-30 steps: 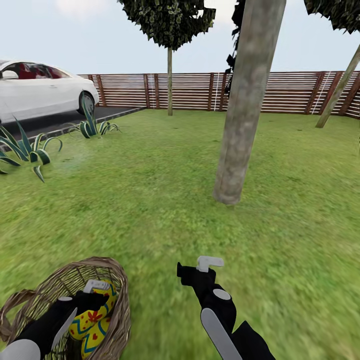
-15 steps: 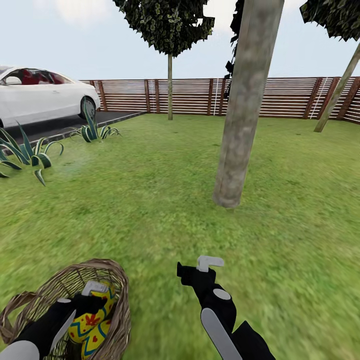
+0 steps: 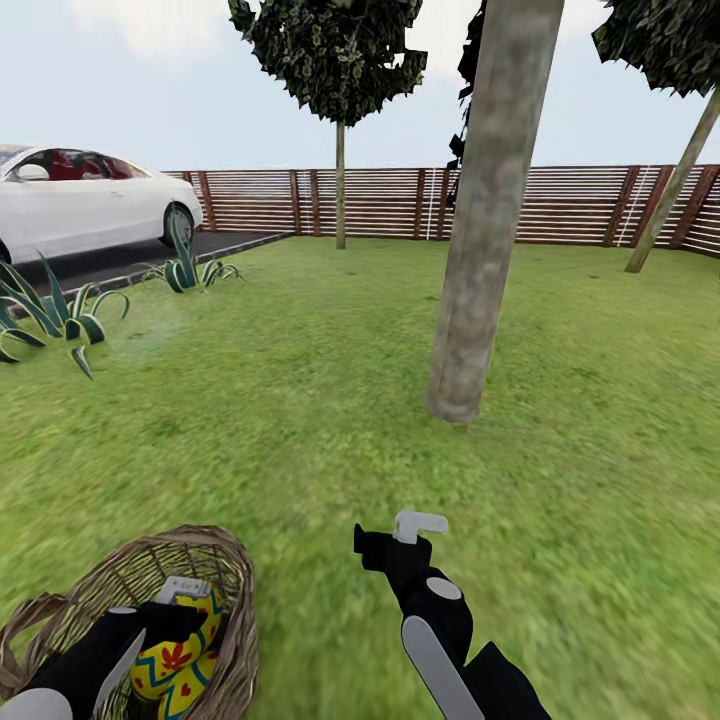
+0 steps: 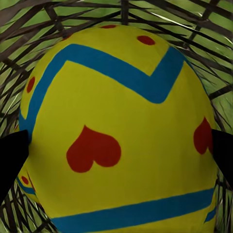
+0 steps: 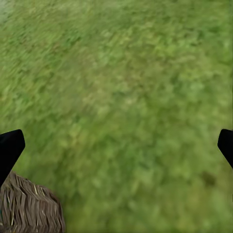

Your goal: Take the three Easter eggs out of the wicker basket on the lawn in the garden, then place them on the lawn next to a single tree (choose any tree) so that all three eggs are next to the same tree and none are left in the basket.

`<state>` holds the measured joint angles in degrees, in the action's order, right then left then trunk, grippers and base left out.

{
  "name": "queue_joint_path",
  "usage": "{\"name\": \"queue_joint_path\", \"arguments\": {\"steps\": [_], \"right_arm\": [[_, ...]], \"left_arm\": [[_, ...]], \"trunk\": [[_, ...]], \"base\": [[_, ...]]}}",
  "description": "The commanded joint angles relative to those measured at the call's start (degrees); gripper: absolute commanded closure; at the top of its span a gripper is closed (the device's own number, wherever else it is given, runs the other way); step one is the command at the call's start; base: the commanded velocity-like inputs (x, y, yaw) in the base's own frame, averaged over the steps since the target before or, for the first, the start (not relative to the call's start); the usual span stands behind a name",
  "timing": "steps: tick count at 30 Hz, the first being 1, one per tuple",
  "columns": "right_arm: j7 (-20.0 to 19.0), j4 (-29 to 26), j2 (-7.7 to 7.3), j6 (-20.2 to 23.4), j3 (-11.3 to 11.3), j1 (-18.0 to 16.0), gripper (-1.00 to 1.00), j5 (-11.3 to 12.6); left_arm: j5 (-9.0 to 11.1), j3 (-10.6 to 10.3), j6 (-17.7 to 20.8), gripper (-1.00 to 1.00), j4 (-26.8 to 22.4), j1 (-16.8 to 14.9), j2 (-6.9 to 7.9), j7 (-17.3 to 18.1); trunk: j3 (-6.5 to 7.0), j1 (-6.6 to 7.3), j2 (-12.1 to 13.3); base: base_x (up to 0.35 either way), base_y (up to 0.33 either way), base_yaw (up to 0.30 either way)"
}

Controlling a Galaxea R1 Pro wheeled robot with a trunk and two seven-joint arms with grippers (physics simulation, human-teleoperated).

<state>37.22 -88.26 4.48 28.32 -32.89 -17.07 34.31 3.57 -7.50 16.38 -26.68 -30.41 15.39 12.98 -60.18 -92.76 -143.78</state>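
your left end effector (image 3: 185, 592) straddles an egg (image 4: 119, 131) in the basket (image 3: 215, 552), grip unclear; smooth and round, so clamp its widest middle. right end effector (image 3: 400, 532) is open.

Flat, bright daylight falls evenly with no cast shadows or glare, the lawn (image 3: 300, 400) smearing into soft blur around and beneath the right claw (image 3: 400, 535) while the fence (image 3: 560, 205) far beyond it stays crisp.

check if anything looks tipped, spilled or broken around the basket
Nothing stands out. The wicker basket sits upright on the lawn, eggs inside it, none spilled. The left gripper is down inside the basket.
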Motion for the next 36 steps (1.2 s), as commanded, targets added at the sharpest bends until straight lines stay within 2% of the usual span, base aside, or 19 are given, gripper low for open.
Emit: {"name": "queue_joint_path", "arguments": {"steps": [1, 12, 33, 36], "right_arm": [[0.49, -0.07, 0.0, 0.15, -0.07, -0.06, -1.0, 0.41], [0.49, -0.07, 0.0, 0.15, -0.13, -0.05, -1.0, 0.41], [0.49, -0.07, 0.0, 0.15, -0.17, -0.06, -1.0, 0.41], [0.52, -0.07, 0.0, 0.15, -0.1, -0.06, -1.0, 0.41]], "left_arm": [[-0.23, -0.32, 0.32, 1.0, 0.13, 0.05, 0.08, -0.06], [-0.15, -0.32, 0.32, 1.0, 0.14, 0.09, 0.08, -0.06], [-0.35, -0.34, 0.4, 1.0, 0.12, 0.09, 0.08, 0.03], [-0.47, -0.33, 2.7, 1.0, 0.14, 0.09, 0.08, 0.1]], "trunk": [[-0.06, 0.0, -0.02], [-0.06, 0.0, -0.02], [4.59, 0.55, 0.26], [5.25, 0.62, 0.3]], "base": [[0.0, 0.0, 0.0], [0.0, 0.0, 0.0], [0.0, 0.0, 0.0], [0.0, 0.0, 0.0]]}}
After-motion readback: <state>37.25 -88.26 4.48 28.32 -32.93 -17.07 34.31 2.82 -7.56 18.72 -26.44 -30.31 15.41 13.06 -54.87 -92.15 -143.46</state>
